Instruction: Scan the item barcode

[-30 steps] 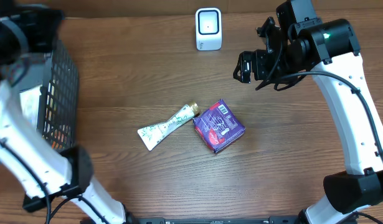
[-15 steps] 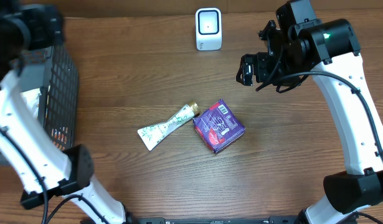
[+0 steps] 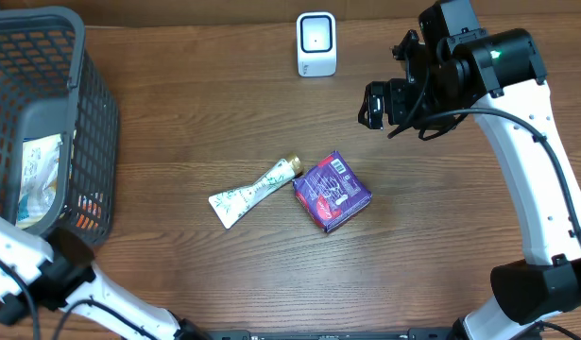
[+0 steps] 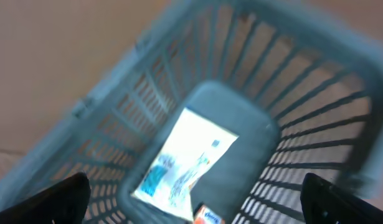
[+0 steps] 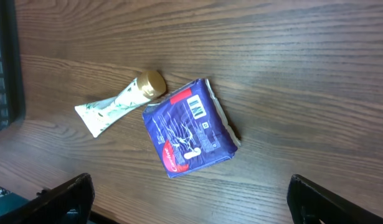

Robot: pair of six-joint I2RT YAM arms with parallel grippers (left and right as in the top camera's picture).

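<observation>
The right pincer (image 5: pixel 200 202) is spread wide and empty above the bench (image 5: pixel 303 74). The purple box (image 5: pixel 190 127) lies flat below it, barcode up, with a gold-capped tube (image 5: pixel 119 102) just beside its corner. From overhead, the box sits left of this pincer, nearer the robot. The scanner (image 3: pixel 316 43) stands well apart at the far edge. The left pincer (image 4: pixel 197 202), also spread, hangs over a basket (image 4: pixel 303 143) holding a white pouch (image 4: pixel 185 162).

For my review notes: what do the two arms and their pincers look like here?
Both arms have white links, black joint housings and thin black cables alongside. The right arm shows a small green light near its wrist; the right pincer is black. The left arm looks alike; its fingertips are dark.
</observation>
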